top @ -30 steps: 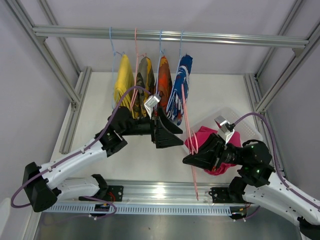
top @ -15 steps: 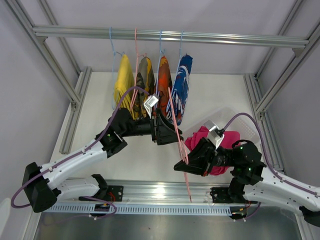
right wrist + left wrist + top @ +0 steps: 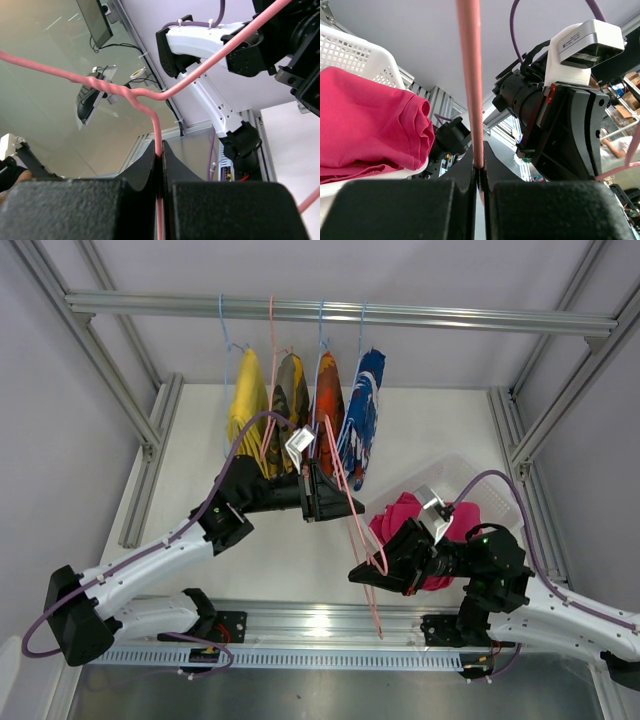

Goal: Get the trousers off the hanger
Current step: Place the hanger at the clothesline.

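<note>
We clamp the bare pink hanger [image 3: 470, 75] in both the left gripper [image 3: 479, 172] and the right gripper [image 3: 160, 157], presumably for handover. The magenta trousers [image 3: 365, 120] lie in the right basket [image 3: 355, 52].

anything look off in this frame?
One thing: the pink hanger is off the rail, bare and slanted, pinched between the left hand and right hand, both shut on its wire. The magenta trousers lie bunched in the white basket, partly over its rim.
</note>
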